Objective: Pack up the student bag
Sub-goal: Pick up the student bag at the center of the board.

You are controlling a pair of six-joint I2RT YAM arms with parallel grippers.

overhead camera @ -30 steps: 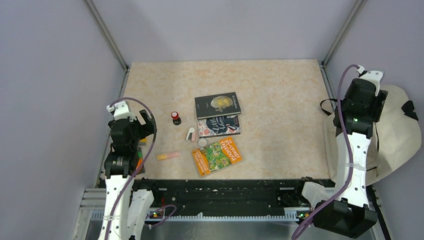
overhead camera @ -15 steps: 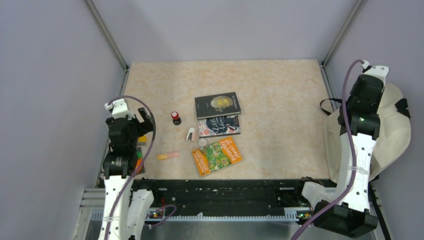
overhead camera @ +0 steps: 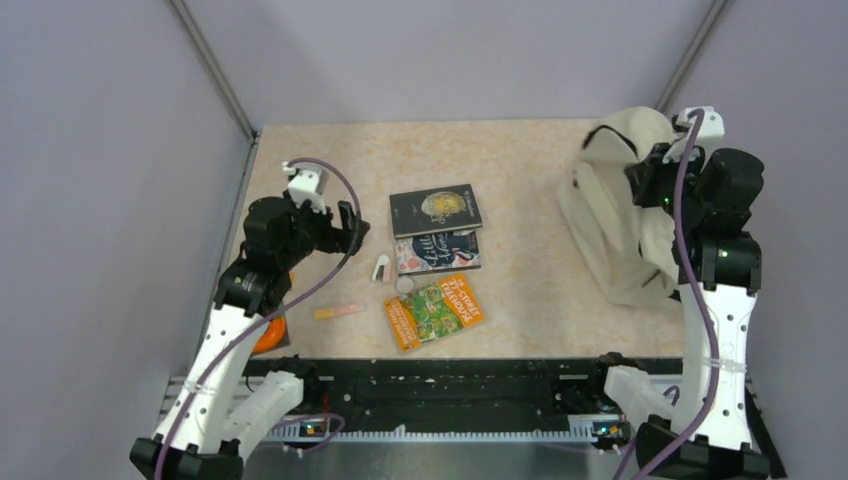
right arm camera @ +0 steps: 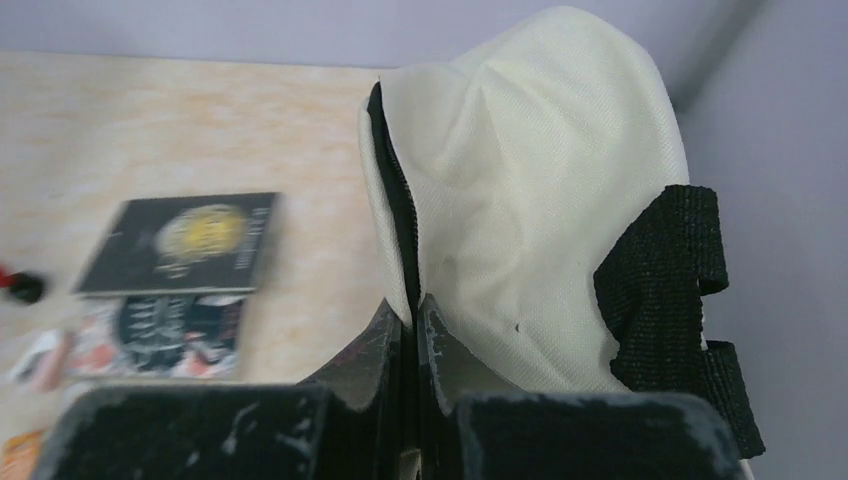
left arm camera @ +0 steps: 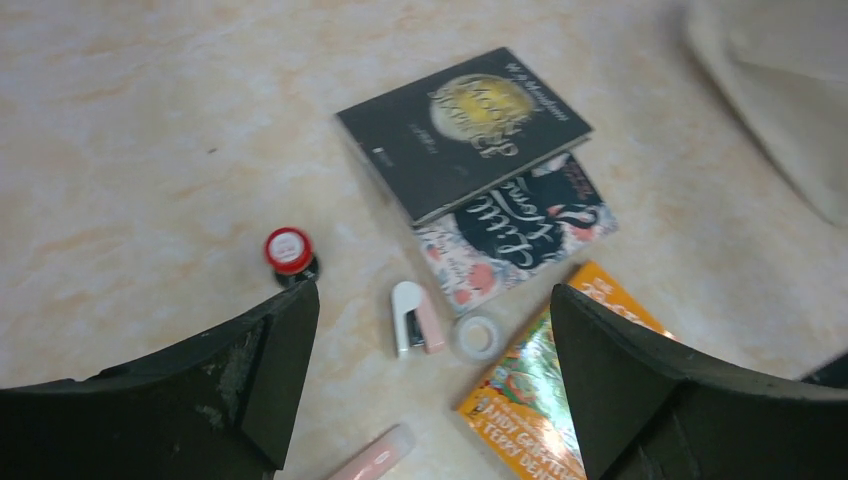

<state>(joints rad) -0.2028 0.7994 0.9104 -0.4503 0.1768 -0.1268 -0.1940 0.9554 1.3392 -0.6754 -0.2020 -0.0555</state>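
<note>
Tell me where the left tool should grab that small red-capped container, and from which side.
Take the red-capped container by its round cap, coming straight down from above. It stands upright on the table, apart from the black book and the white-and-pink item, so both sides of the cap are free. The left tool is open wide enough, I judge.

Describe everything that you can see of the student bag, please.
The student bag is a large cream fabric backpack, soft and crumpled. A black edge, perhaps a zipper, runs down its side, and a black webbing strap hangs beside it. It stands bunched at the far right of the table, its lower part seemingly resting there. The right gripper is shut on its fabric by the black edge.
</note>
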